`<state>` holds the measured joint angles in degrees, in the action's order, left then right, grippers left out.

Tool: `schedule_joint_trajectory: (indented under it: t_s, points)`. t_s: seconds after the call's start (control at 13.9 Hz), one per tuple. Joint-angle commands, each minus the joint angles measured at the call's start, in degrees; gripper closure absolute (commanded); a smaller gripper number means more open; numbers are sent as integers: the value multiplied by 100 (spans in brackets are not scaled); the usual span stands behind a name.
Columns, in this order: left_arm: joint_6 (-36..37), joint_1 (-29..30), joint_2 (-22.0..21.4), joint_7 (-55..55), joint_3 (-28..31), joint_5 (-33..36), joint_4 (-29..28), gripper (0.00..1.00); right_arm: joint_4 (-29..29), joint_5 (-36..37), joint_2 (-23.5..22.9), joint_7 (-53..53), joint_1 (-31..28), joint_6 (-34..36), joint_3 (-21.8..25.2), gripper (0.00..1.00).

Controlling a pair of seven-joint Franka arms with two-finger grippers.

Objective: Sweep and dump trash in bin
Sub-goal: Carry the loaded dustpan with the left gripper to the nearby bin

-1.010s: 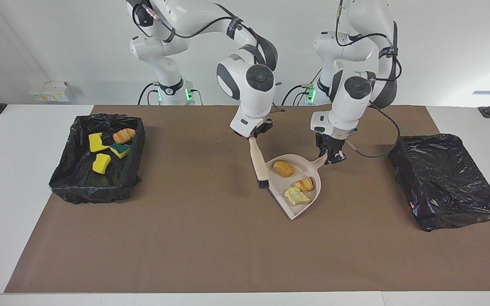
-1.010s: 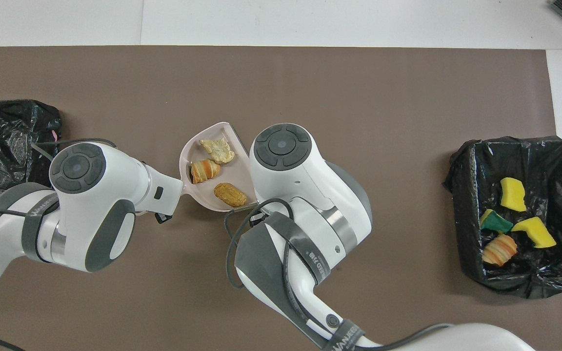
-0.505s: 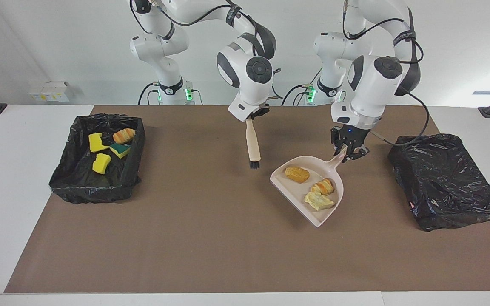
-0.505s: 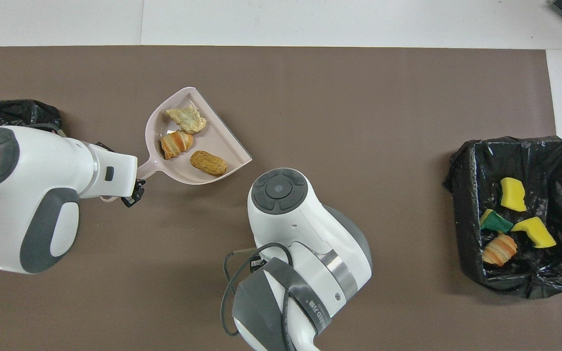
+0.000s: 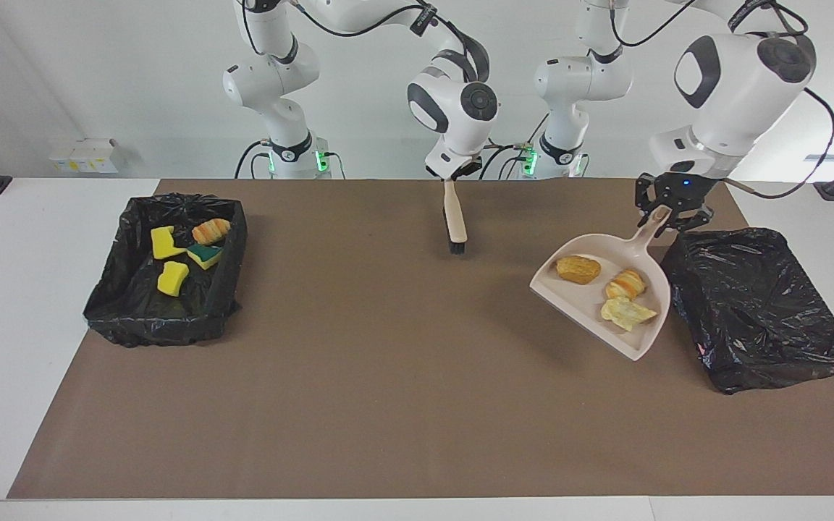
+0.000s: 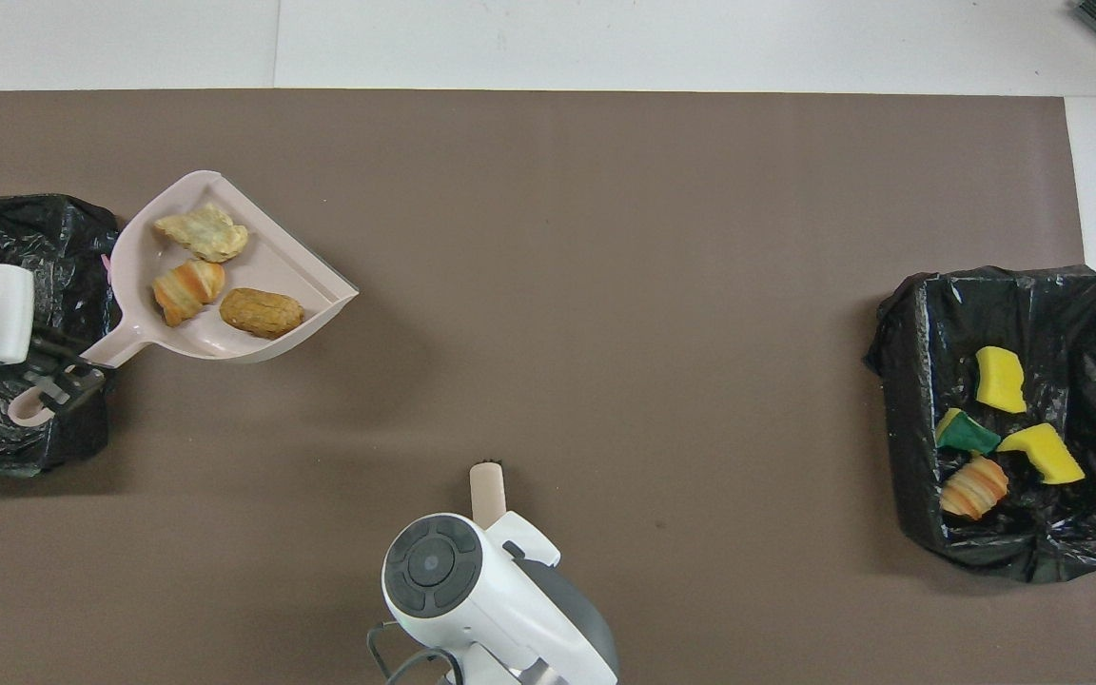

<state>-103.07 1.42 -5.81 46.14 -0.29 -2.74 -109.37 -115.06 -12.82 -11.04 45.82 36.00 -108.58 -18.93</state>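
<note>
Beige plastic dustpan (image 5: 585,298) up in the air, clenched by its handle in the left gripper (image 5: 670,211). Hangs over the brown mat (image 5: 388,405), just beside the black-lined bin (image 5: 757,311) at the left arm's end of the table, handle end over that bin's edge in the overhead view. Carries three pieces of trash: a tan-brown chunk (image 5: 578,269), an orange-striped chunk (image 5: 625,284) and a pale yellowish chunk (image 5: 627,312). All three loose on the pan's floor, back from the open lip.

Right gripper (image 5: 453,176) clamped tight on the handle of the beige brush (image 5: 454,221), bristles pointing down, raised over the mat near the robots' edge at about mid-table. Moving back toward that edge, well apart from the pan.

Second black-lined bin (image 5: 163,322) at the right arm's end of the table, with four more chunks inside: two bright yellow pieces (image 5: 165,242), a green-and-yellow piece (image 5: 205,255) and a striped piece (image 5: 211,231).

No loose chunk to be seen on the mat, so sweeping judged finished. One load apparently dumped at the right arm's end; the last load gathered and lifted but not yet emptied. Left to do, by the look of it: bring the pan's body over the nearby bin, tilt the lip down, let the three chunks slide in. Likely needs the pan kept level until over the liner, since nothing pins the light foam in place.
</note>
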Motion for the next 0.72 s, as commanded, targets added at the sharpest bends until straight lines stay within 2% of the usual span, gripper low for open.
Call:
schedule_joint_trajectory:
  t_s: [0.0, 0.07, 0.14, 0.29, 0.43, 0.5, 0.65]
  points:
    - [147, 769, 202, 525, -68, -95, 371, 100, -491, -177, 190, 41, -41, -340, 4, 100]
    - [191, 1085, 290, 797, -68, -104, 555, 100, -378, -186, 146, 128, -67, -174, 4, 46]
    - [217, 1375, 369, 913, -68, -95, 688, 100, -194, -195, 120, 207, -93, -68, 21, 0]
    - [174, 1973, 484, 1316, -68, 1, 899, 100, 114, -55, 102, 130, -251, 248, 30, 0]
    - [208, 2492, 685, 1966, -59, 28, 1364, 100, 439, 225, 32, -11, -470, 468, 65, 0]
    - [217, 2703, 774, 2125, -59, 228, 1522, 100, 623, 418, 23, -273, -724, 652, 30, 0]
    - [95, 2749, 801, 2214, -50, 912, 1559, 100, 966, 482, 31, -993, -1181, 969, 30, 0]
